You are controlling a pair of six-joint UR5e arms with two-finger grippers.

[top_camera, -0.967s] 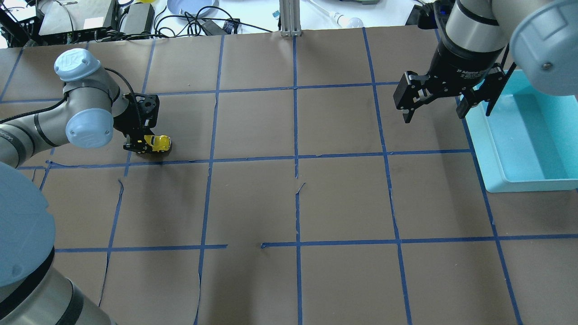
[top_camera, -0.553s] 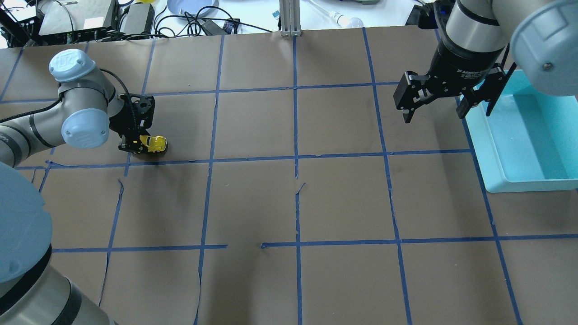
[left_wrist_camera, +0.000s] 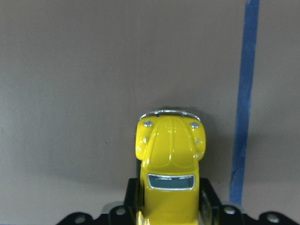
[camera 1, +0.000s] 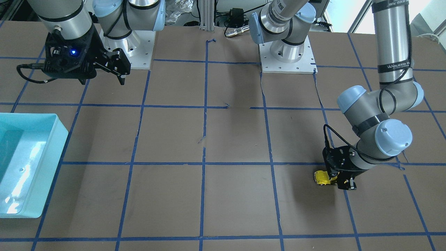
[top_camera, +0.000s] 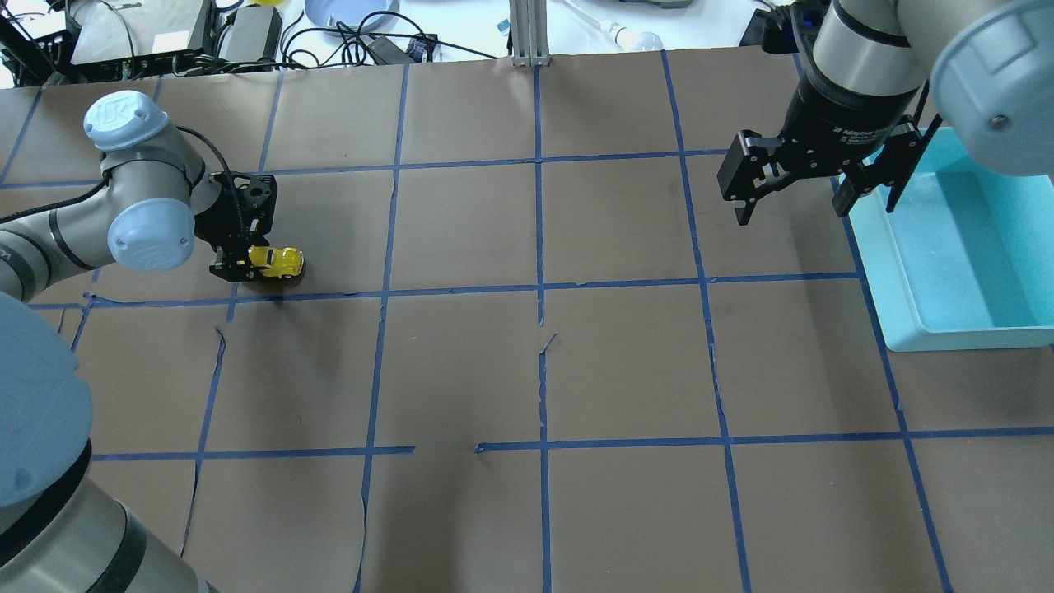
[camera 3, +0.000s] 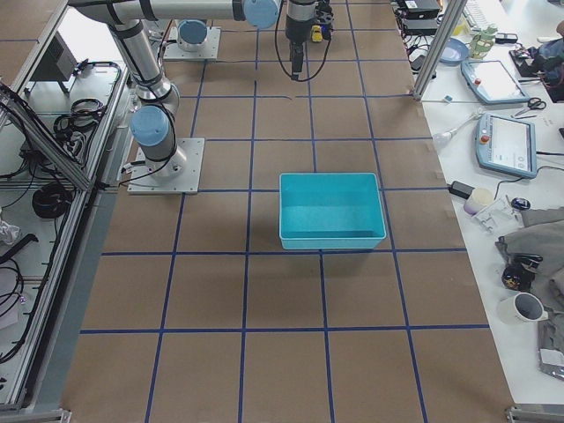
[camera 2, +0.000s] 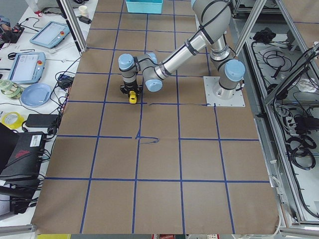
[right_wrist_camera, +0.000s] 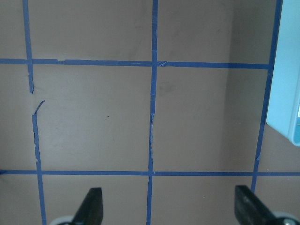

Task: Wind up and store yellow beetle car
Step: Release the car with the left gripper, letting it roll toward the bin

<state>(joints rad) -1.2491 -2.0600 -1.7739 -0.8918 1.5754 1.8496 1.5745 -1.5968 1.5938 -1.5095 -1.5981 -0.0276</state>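
Now, down at the left edge of the table (top_camera: 626,371), a bit closer to the far side than the robot's, the left gripper (top_camera: 247,265) is letting go of the car (top_camera: 284,261). Its fingers are opening around the rear half, and the nose pokes out toward the table's middle. The left wrist view looks straight along the roof: yellow bonnet (left_wrist_camera: 171,140), chrome bumper out front, windscreen between the black fingers, and a blue tape line (left_wrist_camera: 243,103) running just beside it. From the front camera the car (camera 1: 321,177) sits very low at the paper with the wrist bent over it. Whether the wheels press the surface, I can't tell.

Over at the right edge, the right gripper (top_camera: 790,212) hangs above the table with its fingers spread wide and nothing between them. It is high up, off to the left of the teal bin (top_camera: 897,317). Its wrist view shows both fingertips (right_wrist_camera: 91,208) well apart over bare brown paper, with the bin's corner (right_wrist_camera: 286,93) at the side.
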